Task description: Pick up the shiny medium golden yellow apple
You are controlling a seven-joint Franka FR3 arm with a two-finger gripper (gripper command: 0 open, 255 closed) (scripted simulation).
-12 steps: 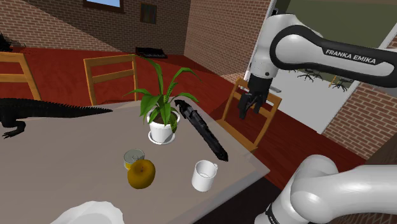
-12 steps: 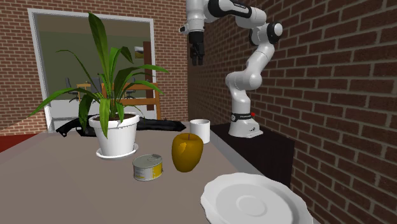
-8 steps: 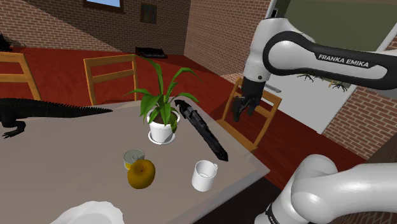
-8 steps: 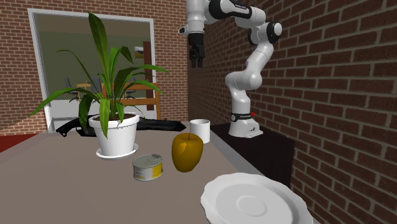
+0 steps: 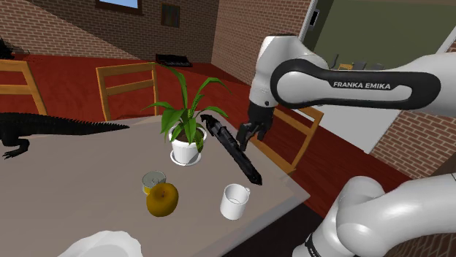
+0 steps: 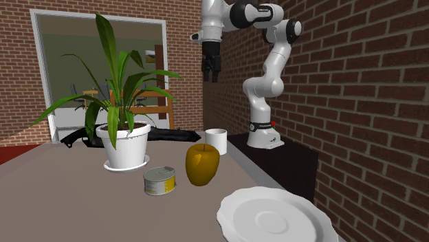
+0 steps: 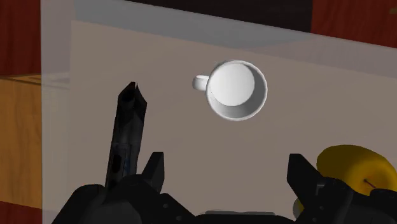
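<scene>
Tabletop (image 5: 88,171) — apple (image 5: 161,199) untouched, tool (image 5: 245,139) spread wide.

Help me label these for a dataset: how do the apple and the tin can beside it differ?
The apple is round and golden yellow; the can is a short cylinder with a flat lid. The apple stands taller than the can. Both sit upright on the table, side by side.

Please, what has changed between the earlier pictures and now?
The gripper moved down and toward the shoulder view's left. It is now over the table near the long black object, open and holding nothing. The apple, can, mug and potted plant stayed in place.
</scene>
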